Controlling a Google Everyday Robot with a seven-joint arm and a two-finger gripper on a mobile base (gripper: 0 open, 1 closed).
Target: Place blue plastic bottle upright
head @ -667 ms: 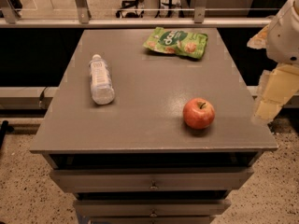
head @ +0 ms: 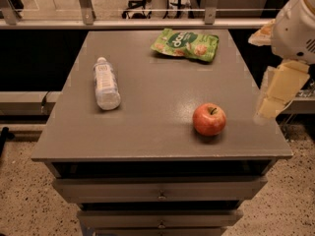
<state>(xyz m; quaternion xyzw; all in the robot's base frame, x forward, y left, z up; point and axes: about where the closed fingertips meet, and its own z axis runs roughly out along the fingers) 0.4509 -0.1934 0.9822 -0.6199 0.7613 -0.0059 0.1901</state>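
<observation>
The blue plastic bottle (head: 106, 84) lies on its side on the left part of the grey table (head: 147, 132). It is clear with a white label, and its white cap points toward the far edge. My gripper (head: 273, 96) hangs from the white arm at the right edge of the view, just past the table's right side. It is far from the bottle and holds nothing that I can see.
A red apple (head: 209, 119) stands on the table's right front, close to the gripper. A green snack bag (head: 186, 44) lies at the far edge. Drawers (head: 157, 191) sit under the tabletop. A railing (head: 147, 18) runs behind the table.
The gripper has shifted slightly left, toward the table's right edge. The bottle, apple and bag have not moved.
</observation>
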